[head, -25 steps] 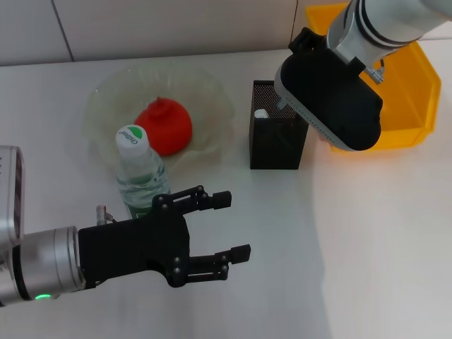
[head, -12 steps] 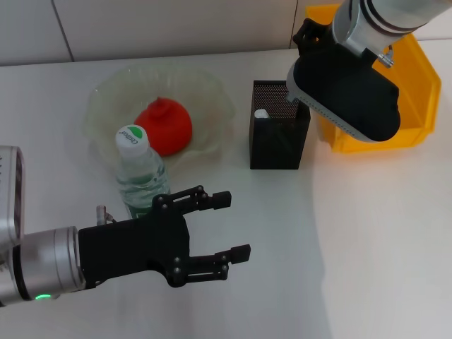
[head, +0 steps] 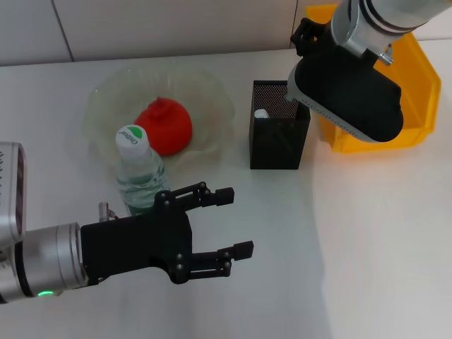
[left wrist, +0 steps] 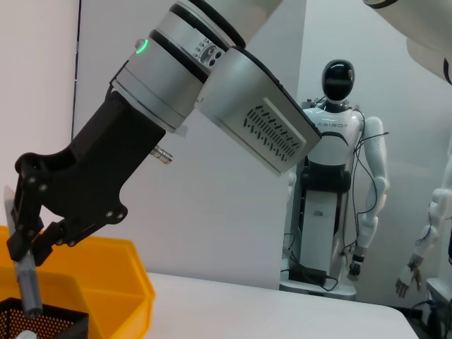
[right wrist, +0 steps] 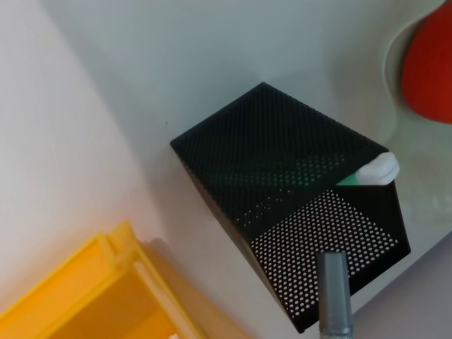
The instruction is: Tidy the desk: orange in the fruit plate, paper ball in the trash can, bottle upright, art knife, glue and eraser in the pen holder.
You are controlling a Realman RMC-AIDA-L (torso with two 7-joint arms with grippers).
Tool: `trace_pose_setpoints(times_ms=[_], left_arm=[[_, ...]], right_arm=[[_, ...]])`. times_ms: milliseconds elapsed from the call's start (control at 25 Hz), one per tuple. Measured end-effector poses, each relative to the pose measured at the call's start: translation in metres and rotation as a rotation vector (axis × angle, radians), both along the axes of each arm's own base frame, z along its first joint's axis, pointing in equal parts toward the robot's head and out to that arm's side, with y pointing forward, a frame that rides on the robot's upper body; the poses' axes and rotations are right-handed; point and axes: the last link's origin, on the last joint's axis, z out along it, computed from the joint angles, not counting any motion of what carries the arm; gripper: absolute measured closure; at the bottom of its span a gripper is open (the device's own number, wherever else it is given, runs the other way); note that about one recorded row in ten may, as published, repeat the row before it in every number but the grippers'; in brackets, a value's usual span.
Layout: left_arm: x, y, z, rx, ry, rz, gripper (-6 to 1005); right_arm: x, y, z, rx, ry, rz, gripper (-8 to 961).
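Observation:
My right gripper (left wrist: 25, 244) hangs over the black mesh pen holder (head: 277, 138), shut on a slim grey art knife (left wrist: 27, 282) that points down at the opening. A white-capped glue (right wrist: 374, 169) stands inside the holder. The orange (head: 164, 126) lies in the pale-green fruit plate (head: 106, 106). In front of the plate the bottle (head: 138, 173) stands upright. My left gripper (head: 232, 222) hovers open just right of the bottle, holding nothing. The yellow trash can (head: 417, 92) sits behind the right arm. The eraser and the paper ball are out of view.
The right arm's black wrist (head: 346, 92) covers part of the trash can and the holder's far corner. White tabletop (head: 381, 247) stretches in front of the holder and to the right. A wall runs along the table's far edge.
The right arm has lifted and shifted a little toward the trash can, uncovering more of the pen holder. The left arm has barely moved.

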Motion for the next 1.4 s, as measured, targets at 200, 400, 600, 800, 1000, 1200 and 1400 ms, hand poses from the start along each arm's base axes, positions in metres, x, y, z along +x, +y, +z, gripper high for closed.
trace_pose_setpoints(times_ms=[200, 400, 600, 800, 1000, 1200, 1400], left_arm=[[-0.001, -0.001, 0.000, 0.007, -0.002, -0.001, 197], [-0.001, -0.001, 0.000, 0.014, -0.004, -0.006, 197], [-0.002, -0.002, 0.000, 0.012, -0.006, -0.003, 197], [-0.002, -0.003, 0.000, 0.011, -0.006, -0.003, 197], [-0.002, -0.003, 0.000, 0.011, -0.007, -0.005, 197], [-0.002, -0.003, 0.000, 0.012, -0.007, -0.006, 197], [-0.002, -0.003, 0.000, 0.012, -0.006, -0.006, 197]], right_arm=[[-0.002, -0.002, -0.002, -0.006, -0.002, -0.004, 828], [-0.004, -0.002, -0.004, -0.010, -0.003, -0.004, 827], [-0.004, -0.001, -0.008, -0.005, 0.005, -0.025, 825], [-0.003, -0.001, -0.010, 0.000, 0.008, -0.040, 822], [-0.003, -0.001, -0.011, -0.003, 0.005, -0.043, 820], [-0.002, -0.001, -0.011, -0.003, 0.002, -0.046, 818], [-0.004, -0.001, -0.011, 0.003, 0.006, -0.051, 816]])
